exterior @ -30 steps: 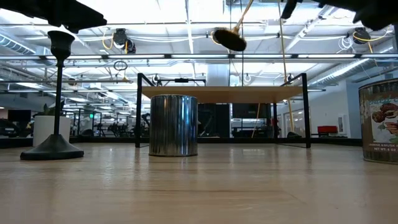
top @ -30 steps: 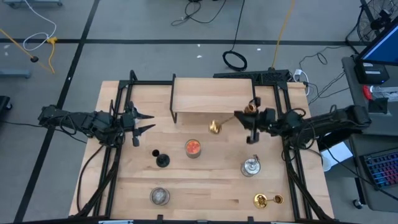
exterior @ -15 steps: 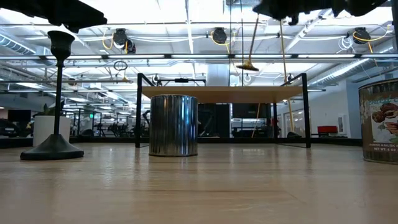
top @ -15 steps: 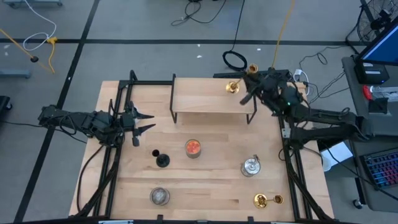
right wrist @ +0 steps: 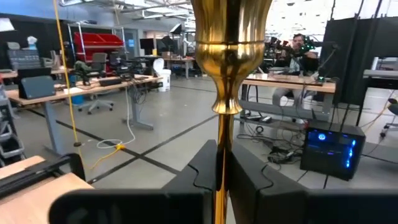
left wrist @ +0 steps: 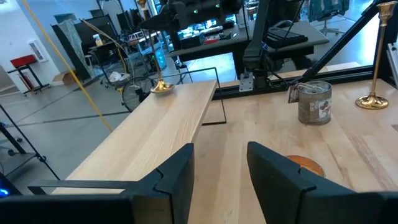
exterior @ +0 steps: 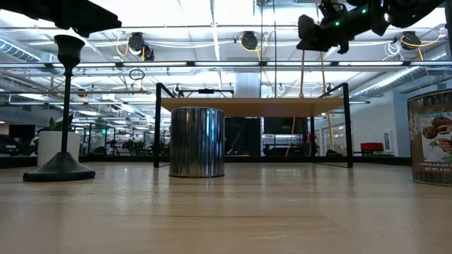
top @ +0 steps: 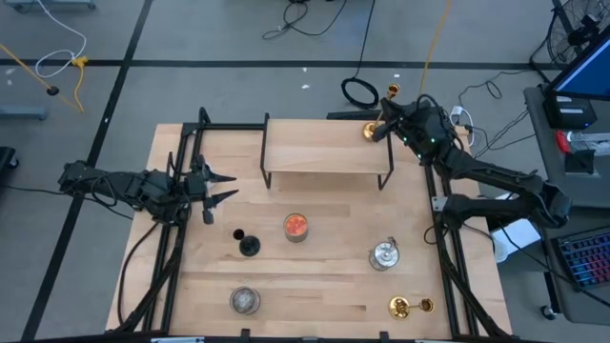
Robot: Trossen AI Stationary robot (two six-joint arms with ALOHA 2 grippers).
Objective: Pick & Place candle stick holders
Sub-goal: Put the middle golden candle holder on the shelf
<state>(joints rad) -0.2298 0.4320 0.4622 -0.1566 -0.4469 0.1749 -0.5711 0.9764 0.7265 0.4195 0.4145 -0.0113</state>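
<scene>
My right gripper (top: 395, 122) is shut on a tall gold candle stick holder (top: 374, 131) at the far right corner of the wooden shelf (top: 324, 151). In the right wrist view its cup (right wrist: 230, 37) rises above my gripper (right wrist: 222, 180). Its base (left wrist: 161, 88) looks set on the shelf top. A second gold holder (top: 405, 306) stands on its base at the near right. The black holder (top: 248, 244) stands on its base at the left middle. My left gripper (top: 215, 189) is open and empty near the left edge. My right gripper pinches the gold holder's slim stem (right wrist: 220, 163) between its two fingers, below the cup. The fingers come level from the table's right side and lie across the stem. The holder stands upright, and its round base (left wrist: 161, 88) seems to rest on the shelf's far end.
A can with an orange top (top: 296, 226) stands in the middle, a silver can (top: 385, 254) at the right, another can (top: 245, 300) at the near left. Black frame rails (top: 181, 162) run along the table's sides. A person sits at a desk far off (right wrist: 300, 45).
My right gripper has carried the gold holder from above the table's middle toward the far edge, over the shelf. The holder hung tilted with its base swung out, then came upright. It has come down to the shelf's far right corner.
</scene>
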